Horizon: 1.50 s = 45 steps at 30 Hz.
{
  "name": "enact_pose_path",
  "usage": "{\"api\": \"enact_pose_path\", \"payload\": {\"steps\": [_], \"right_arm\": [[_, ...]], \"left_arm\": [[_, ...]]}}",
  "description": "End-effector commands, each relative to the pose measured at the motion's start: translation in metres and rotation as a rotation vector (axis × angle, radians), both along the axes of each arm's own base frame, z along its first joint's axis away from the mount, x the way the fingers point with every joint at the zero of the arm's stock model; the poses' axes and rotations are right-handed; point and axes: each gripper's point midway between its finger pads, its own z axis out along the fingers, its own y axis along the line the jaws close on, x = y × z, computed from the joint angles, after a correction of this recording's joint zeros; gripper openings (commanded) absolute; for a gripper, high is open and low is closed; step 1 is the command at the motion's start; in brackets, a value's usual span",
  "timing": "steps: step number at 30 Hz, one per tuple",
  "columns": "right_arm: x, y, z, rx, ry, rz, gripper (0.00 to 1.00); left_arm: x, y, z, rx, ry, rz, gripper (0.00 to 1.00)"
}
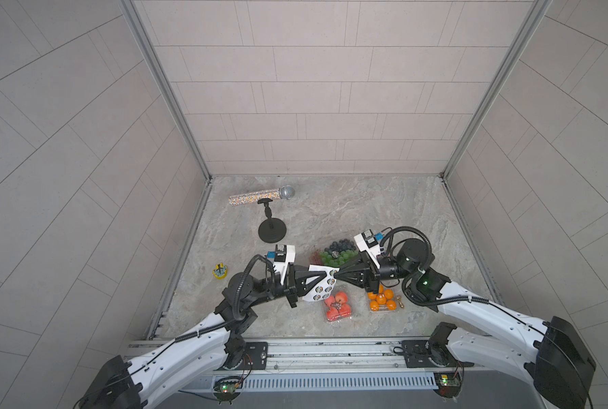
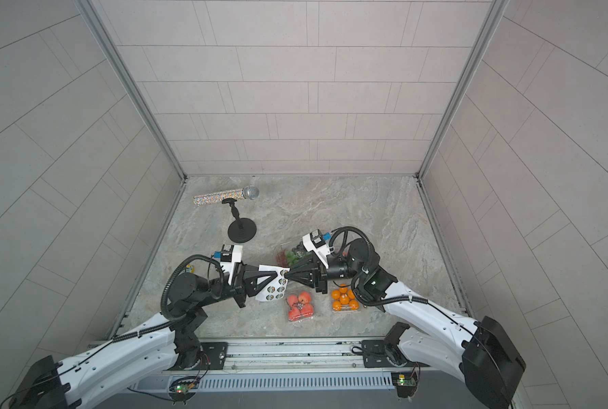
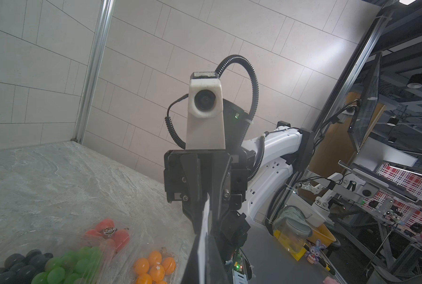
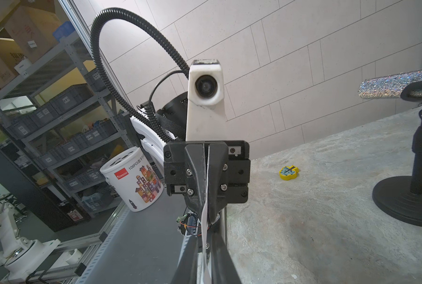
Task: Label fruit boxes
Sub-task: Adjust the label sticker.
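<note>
Meeting of the two arms nose to nose above the bench (image 1: 383, 212). Between them, raised off the surface, a white sticker sheet (image 1: 322, 291), its printed face turned up toward both top views. Left fingers (image 1: 314, 275) clenched tight on one end of it. Right fingers (image 1: 345, 273) tip to tip with the left, nosed onto the opposite rim beside a round sticker. In the right wrist view a narrow slit between them, with the sheet edge-on in it. Cannot tell whether gripping sheet, sticker or nothing. Long axis of the sheet hard to judge, being foreshortened.

Fruit boxes all resting on the bench, lower than that meeting point:
- Large box of grapes and blueberries (image 1: 334, 253) just beyond it.
- Red-fruit box (image 1: 337, 307) just on the near side.
- Orange box (image 1: 382, 301) partly under the right wrist.
- Second red-fruit box (image 3: 109, 233) past the grapes, shown clearly only in the left wrist view.

Right arm apparently the nearer to most of them. Probably a peel and carry for the right, with the left as anchor.

Writing: "108PCS" on a white bucket (image 4: 133, 179) off the bench, plus a red tag ending "MEDU". Sticker print too small to read.
</note>
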Motion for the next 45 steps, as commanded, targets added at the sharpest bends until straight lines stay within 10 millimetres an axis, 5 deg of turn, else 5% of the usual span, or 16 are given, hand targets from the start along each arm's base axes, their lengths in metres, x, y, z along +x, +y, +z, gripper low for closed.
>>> {"api": "enact_pose_path", "payload": {"steps": [1, 12, 16, 19, 28, 32, 39, 45], "right_arm": [[-0.002, 0.001, 0.011, 0.031, -0.029, 0.013, 0.15], [-0.002, 0.002, 0.011, 0.03, -0.035, 0.023, 0.0], [-0.004, 0.002, 0.01, 0.031, -0.04, 0.032, 0.0], [-0.008, 0.002, 0.012, 0.037, -0.048, 0.051, 0.0], [-0.019, 0.001, 0.011, 0.039, -0.065, 0.088, 0.0], [-0.019, 0.001, 0.013, 0.04, -0.071, 0.088, 0.0], [-0.018, 0.0, 0.012, 0.026, -0.083, 0.069, 0.0], [-0.017, 0.0, 0.012, 0.027, -0.08, 0.068, 0.0]], "left_arm": [[-0.003, 0.001, 0.007, -0.016, -0.032, -0.01, 0.0], [-0.002, 0.0, 0.006, -0.015, -0.029, -0.01, 0.0], [0.004, 0.002, 0.006, -0.022, -0.019, 0.028, 0.29], [0.005, 0.002, 0.007, -0.022, -0.024, 0.036, 0.37], [0.004, 0.004, 0.016, -0.057, -0.037, 0.031, 0.29], [0.001, 0.003, 0.021, -0.068, -0.044, 0.012, 0.13], [-0.005, 0.002, 0.019, -0.074, -0.047, -0.028, 0.21], [-0.006, -0.003, 0.017, -0.062, -0.038, -0.061, 0.17]]}}
